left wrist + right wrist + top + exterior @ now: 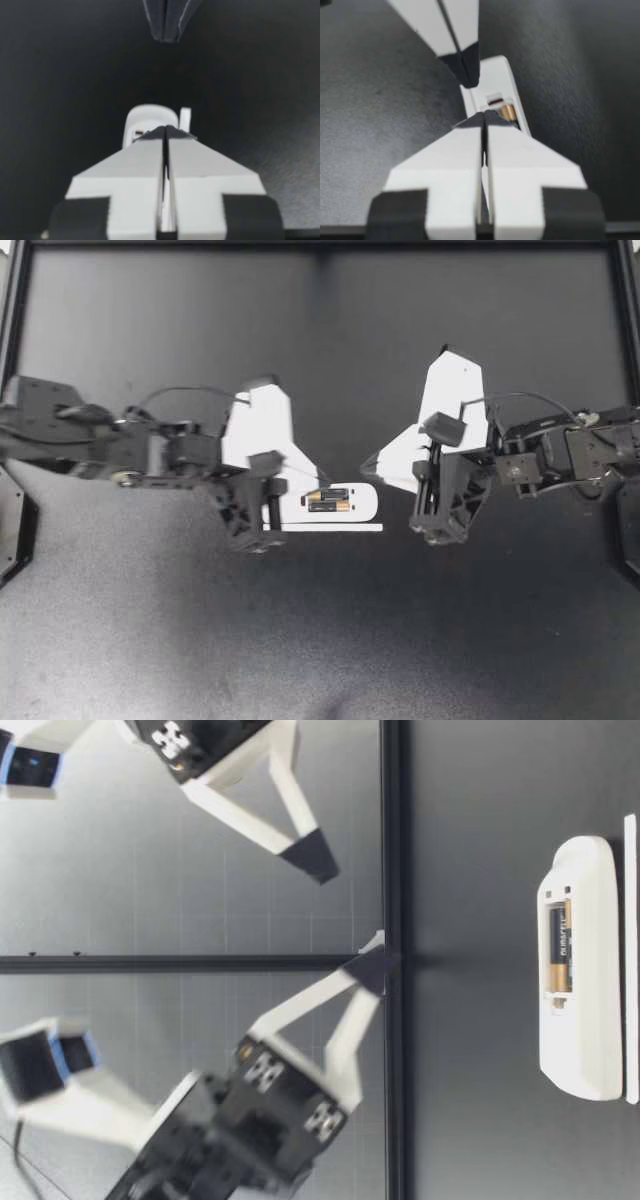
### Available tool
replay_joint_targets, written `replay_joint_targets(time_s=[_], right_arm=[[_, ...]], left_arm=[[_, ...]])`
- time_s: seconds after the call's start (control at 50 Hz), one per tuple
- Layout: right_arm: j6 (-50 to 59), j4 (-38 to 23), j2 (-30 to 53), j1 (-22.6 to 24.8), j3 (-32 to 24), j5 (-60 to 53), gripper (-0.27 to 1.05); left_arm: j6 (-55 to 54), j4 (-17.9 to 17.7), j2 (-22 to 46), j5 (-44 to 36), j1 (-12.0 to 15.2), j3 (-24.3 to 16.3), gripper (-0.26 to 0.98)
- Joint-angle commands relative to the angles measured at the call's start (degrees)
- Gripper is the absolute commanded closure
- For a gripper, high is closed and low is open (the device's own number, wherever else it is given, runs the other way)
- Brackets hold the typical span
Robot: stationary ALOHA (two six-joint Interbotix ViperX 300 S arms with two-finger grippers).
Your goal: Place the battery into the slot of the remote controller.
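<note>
Top view: battery [328, 502] lies in the open slot of the remote [362, 505]. A white strip [335, 528] lies just beside the remote. Left gripper [322, 480] is pressed together and empty, tip over the remote. Right gripper [369, 468] is also pressed together and empty, near the remote.

Low view: both tips are above the remote [590, 1020], apart from it.

Left wrist view: fingers [135, 165] closed, remote just ahead.

Right wrist view: fingers [520, 155] closed, battery [508, 112] ahead in the remote.

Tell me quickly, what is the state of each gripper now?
Left gripper: closed, holding nothing.
Right gripper: closed, holding nothing.
</note>
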Motion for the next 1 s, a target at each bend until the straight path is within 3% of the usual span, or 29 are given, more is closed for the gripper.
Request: replay_joint_targets(time_s=[0.0,0.32,0.98], right_arm=[[-0.3,0.0,-1.1,0.4,-0.7,-1.4,0.94],[-0.3,-0.1,-0.9,0.4,-1.8,-2.3,0.94],[-0.2,0.0,-0.1,0.4,-2.4,-3.2,0.94]], left_arm=[[-0.1,-0.1,-3.4,-1.9,-0.5,0.5,0.86],[0.2,-0.1,-7.6,-4.7,-0.7,4.0,0.86],[0.9,-0.1,-10.6,-5.6,-0.8,7.2,0.86]])
